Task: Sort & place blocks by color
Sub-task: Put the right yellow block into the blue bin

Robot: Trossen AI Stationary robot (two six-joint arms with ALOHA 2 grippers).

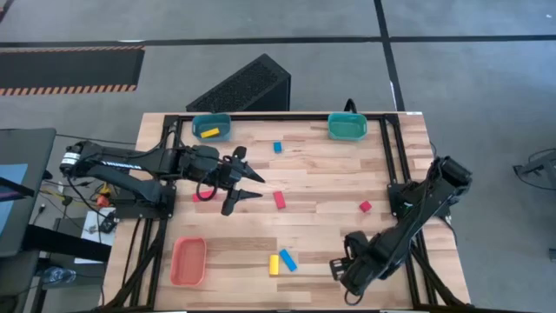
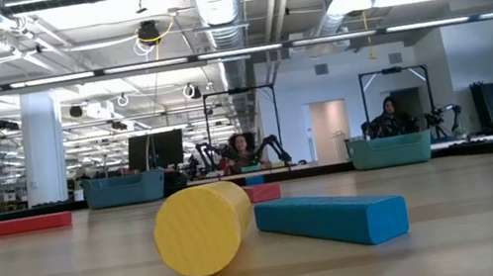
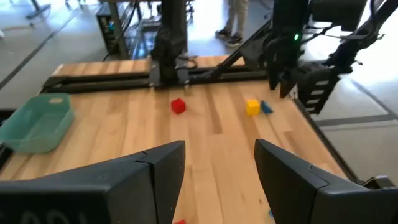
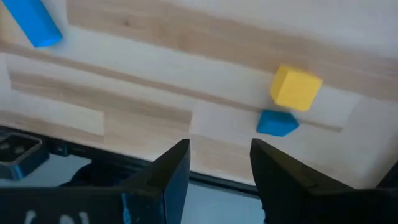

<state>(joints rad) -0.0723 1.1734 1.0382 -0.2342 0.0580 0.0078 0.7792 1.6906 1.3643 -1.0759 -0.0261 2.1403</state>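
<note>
Small blocks lie flat on the wooden table: a red bar (image 1: 280, 199), a blue one (image 1: 278, 147), a red cube (image 1: 365, 206), and a yellow block (image 1: 274, 263) beside a blue bar (image 1: 287, 259) near the front edge. Another yellow block (image 1: 209, 133) lies in the far-left teal tray (image 1: 224, 119). My left gripper (image 1: 259, 187) hovers open left of the red bar, holding nothing. My right gripper (image 1: 345, 271) is open at the near edge, pointing down. In its wrist view a yellow block (image 4: 296, 88) and a small blue block (image 4: 277, 122) lie just beyond the fingers.
A green tray (image 1: 347, 126) stands at the far edge and an orange tray (image 1: 188, 261) at the near left. A dark frame rail (image 1: 287, 116) runs round the table. A black box (image 1: 243, 87) sits behind it. People show in the room beyond.
</note>
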